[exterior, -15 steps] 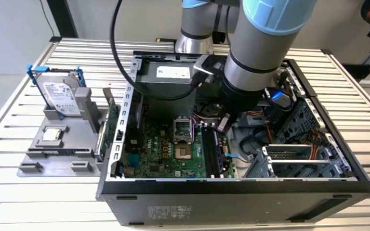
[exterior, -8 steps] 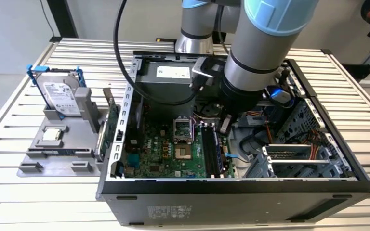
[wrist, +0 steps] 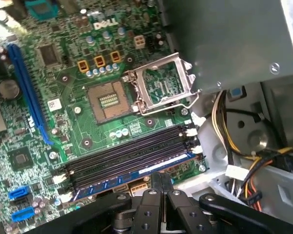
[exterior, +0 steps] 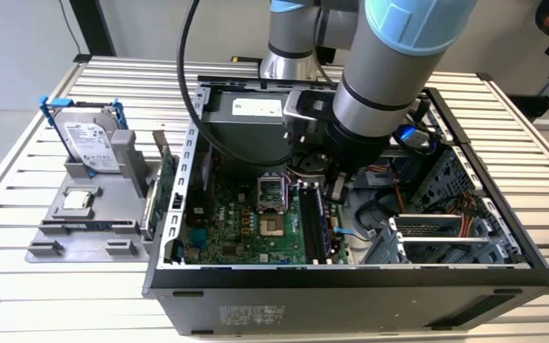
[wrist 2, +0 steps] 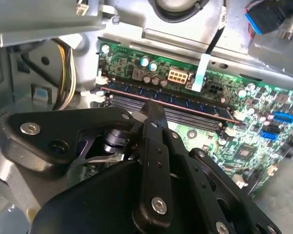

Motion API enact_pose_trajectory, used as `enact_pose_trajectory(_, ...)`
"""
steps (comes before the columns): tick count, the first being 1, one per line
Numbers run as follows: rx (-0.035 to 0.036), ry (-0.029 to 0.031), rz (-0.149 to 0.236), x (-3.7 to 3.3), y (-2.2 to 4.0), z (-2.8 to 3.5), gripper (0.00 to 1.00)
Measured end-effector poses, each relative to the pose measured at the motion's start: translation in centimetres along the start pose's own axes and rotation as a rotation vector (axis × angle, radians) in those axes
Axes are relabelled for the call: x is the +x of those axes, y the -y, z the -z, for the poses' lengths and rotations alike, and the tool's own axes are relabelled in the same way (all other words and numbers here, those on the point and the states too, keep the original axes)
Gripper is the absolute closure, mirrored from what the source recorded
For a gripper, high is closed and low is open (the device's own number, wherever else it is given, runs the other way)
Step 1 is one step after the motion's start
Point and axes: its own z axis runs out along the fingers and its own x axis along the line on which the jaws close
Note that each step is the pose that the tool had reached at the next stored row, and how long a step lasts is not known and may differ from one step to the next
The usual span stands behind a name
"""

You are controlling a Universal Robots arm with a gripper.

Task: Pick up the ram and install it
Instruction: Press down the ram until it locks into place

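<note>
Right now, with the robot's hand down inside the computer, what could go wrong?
The ram sits in the outermost memory slot, with the gripper right at its edge. If it is not lined up, pushing could bend the ram or strain the motherboard. The loose cables beside the slots look close enough to snag the arm. The open processor socket nearby could be harmed by a bump.

One open black computer case (exterior: pixel 351 282) holds one green motherboard (wrist: pixel 83 112) with four long black memory slots (wrist: pixel 132 153), one filled by a blue memory stick (wrist: pixel 136 171); one blue-framed silver hard drive (exterior: pixel 88 139) stands outside.
</note>
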Motion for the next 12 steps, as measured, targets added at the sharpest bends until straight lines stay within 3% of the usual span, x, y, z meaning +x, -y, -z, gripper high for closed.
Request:
enact_pose_trajectory(4,-0.0053,-0.0017,0.069,0.01,0.0,-0.06,1.0)
enact_pose_trajectory(12,-0.0074,-0.0024,0.206,0.02,0.01,-0.15,1.0)
